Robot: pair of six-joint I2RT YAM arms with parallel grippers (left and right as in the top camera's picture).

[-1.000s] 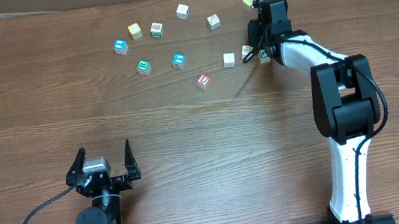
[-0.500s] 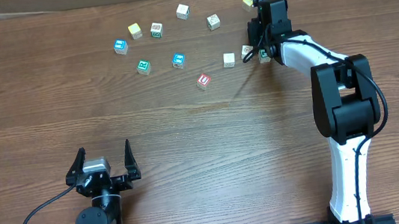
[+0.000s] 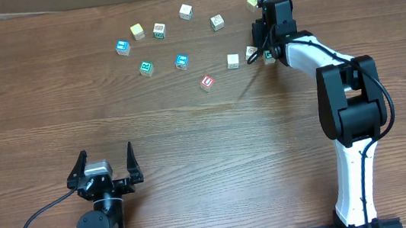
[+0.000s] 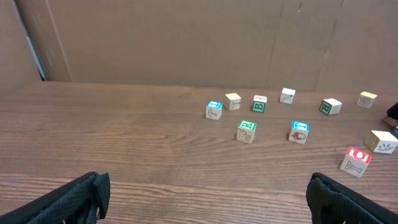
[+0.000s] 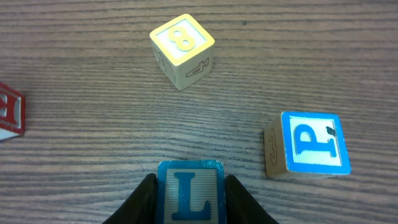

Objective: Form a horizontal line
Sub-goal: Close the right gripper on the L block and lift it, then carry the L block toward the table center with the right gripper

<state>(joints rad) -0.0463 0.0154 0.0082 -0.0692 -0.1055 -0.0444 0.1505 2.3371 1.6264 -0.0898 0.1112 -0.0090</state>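
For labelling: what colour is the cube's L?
Blue; the L cube shows best in right wrist view.

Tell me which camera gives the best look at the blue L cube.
The right wrist view: the blue L cube sits close, bottom centre, letter legible, gripped by the right end effector. Overhead, I cannot pick it out under the right arm. The left wrist view misses it.
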